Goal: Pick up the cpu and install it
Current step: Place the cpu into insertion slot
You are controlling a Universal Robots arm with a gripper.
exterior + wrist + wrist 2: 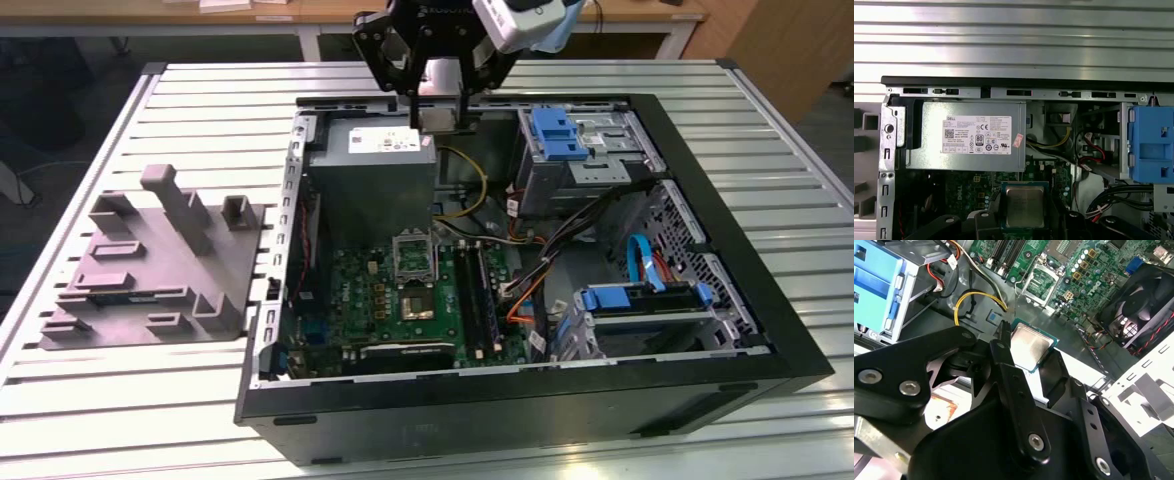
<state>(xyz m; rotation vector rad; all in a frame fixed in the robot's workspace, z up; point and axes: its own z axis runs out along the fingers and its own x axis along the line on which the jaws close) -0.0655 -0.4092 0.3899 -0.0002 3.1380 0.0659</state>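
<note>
The robot arm's gripper hung over the far end of an open computer case, its black fingers closed on two opposite edges of the cpu. The chip sat flat between them, silver top toward both wrist cameras, above the edge of the grey power supply and well apart from the green motherboard below. The socket's metal frame stood open.

Seating the chip well looked to call for keeping it level, squaring its edges to the socket and lowering it straight down with no sideways slide, since a tilted corner could catch on the frame. The yellow cable looped nearby appeared to be the closest thing to snag.

The case lay on its side on a slatted metal surface, beside a grey moulded tray with upright posts. A wood-topped desk ran along the back of the room.
</note>
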